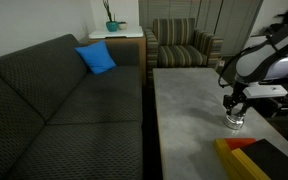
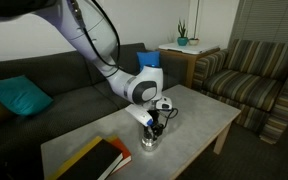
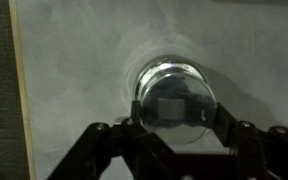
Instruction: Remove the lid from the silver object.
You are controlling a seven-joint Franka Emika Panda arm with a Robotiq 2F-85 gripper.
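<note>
Wrist view, pincer (image 3: 176, 110) flanking blurred lid (image 3: 171, 82), contact unclear

You're working in what looks like a home living room: a dark sofa (image 1: 54, 100) with a blue cushion (image 1: 96, 58) runs along the wall. A striped armchair (image 1: 179, 45) fills the corner, and a potted plant (image 1: 111, 25) sits on a wooden side table (image 1: 127, 42). The low grey coffee table (image 1: 184, 100) stands just beside the sofa.

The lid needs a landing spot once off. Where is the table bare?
Bare: the table from the silver pot toward the armchair, and the strip along the sofa side. Crowded: the gap between pot and yellow-and-red books.
</note>
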